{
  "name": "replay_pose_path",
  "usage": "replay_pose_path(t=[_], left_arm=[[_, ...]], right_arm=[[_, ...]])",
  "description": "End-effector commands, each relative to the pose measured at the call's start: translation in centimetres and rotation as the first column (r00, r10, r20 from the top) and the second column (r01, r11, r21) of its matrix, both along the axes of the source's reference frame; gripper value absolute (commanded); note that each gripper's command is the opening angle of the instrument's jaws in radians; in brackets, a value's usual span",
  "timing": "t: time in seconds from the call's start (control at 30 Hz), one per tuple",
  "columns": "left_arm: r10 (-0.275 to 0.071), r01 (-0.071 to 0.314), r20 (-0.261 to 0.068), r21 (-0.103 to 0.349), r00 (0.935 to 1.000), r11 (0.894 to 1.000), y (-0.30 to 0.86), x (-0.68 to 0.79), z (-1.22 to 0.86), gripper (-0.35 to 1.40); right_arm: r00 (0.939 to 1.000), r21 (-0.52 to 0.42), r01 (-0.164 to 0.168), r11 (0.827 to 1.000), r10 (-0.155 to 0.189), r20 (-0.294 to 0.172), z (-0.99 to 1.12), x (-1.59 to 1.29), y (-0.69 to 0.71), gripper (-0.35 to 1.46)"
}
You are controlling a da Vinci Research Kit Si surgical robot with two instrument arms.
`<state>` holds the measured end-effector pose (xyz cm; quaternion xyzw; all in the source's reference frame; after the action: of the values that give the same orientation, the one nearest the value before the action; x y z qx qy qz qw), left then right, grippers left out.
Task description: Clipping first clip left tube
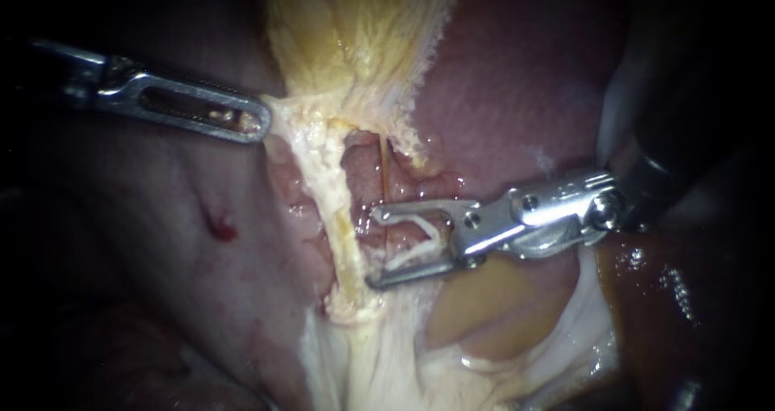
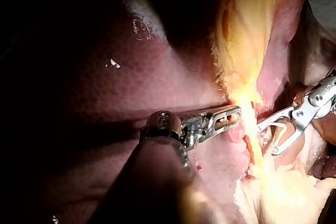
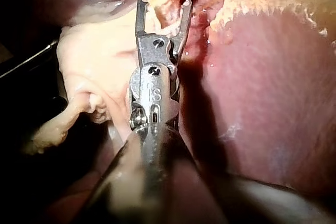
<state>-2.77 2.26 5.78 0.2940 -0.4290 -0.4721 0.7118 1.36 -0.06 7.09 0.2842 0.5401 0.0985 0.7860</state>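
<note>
The pale yellow left tube runs down from the gallbladder, stretched taut. A thin reddish tube lies to its right. My left instrument comes in from the left, and its slotted jaws are shut on tissue at the gallbladder's neck; it also shows in its own wrist view. My right instrument has its jaws open, with a white clip seated between them. The jaw tips sit just right of the left tube, not around it. They show spread in both wrist views.
Dark red liver surrounds the site, with a small blood spot left of the tube. Pale fatty tissue spreads below the tubes. A brown glistening lobe lies under my right instrument's shaft.
</note>
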Motion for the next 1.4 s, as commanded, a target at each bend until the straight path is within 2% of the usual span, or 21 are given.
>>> replay_pose_path(t=[0.03, 0.2, 0.33, 0.53, 0.63, 0.77, 0.93, 1.33, 1.4], left_arm=[[-0.001, 0.001, -0.001, 0.000, 1.0000, 1.000, 0.00, 0.00, -0.01, -0.35], [-0.001, 0.001, -0.001, 0.000, 1.0000, 1.000, 0.00, -0.01, -0.01, -0.35], [-0.001, 0.001, -0.002, 0.000, 1.0000, 1.000, -0.01, -0.01, -0.01, -0.35], [-0.003, 0.003, -0.003, 0.000, 1.0000, 1.000, -0.02, -0.03, -0.03, -0.35], [-0.006, 0.006, -0.005, -0.001, 1.0000, 1.000, -0.02, -0.05, -0.04, -0.35], [-0.007, 0.007, -0.005, -0.001, 1.0000, 1.000, -0.02, -0.06, -0.04, -0.35], [-0.006, 0.006, -0.004, 0.000, 1.0000, 1.000, -0.02, -0.08, -0.04, -0.35], [-0.009, 0.009, -0.005, 0.006, 0.9999, 1.000, 0.00, -0.14, -0.03, -0.35], [-0.009, 0.009, -0.004, 0.006, 0.9999, 1.000, 0.00, -0.14, -0.03, -0.35]], right_arm=[[1.0000, 0.009, -0.001, 1.000, 0.001, 0.003, 0.04, 0.00, 0.00, 0.50], [1.0000, 0.034, 0.003, 0.999, -0.004, 0.006, 0.23, 0.02, -0.03, 0.50], [0.9999, 0.055, 0.011, 0.998, -0.011, 0.001, 0.28, 0.02, -0.04, 0.49], [0.9993, 0.098, -0.019, 0.995, 0.022, -0.029, 0.26, 0.15, -0.02, 0.49], [0.9980, 0.131, -0.016, 0.991, 0.024, -0.059, 0.24, 0.25, -0.03, 0.49], [0.9957, 0.152, 0.009, 0.988, 0.005, -0.092, 0.19, 0.34, -0.06, 0.49], [0.9913, 0.177, 0.019, 0.984, 0.004, -0.131, 0.12, 0.44, -0.10, 0.49], [0.9860, 0.207, 0.007, 0.978, 0.028, -0.164, 0.10, 0.58, -0.11, 0.49], [0.9835, 0.217, 0.002, 0.976, 0.037, -0.177, 0.08, 0.59, -0.13, 0.49]])
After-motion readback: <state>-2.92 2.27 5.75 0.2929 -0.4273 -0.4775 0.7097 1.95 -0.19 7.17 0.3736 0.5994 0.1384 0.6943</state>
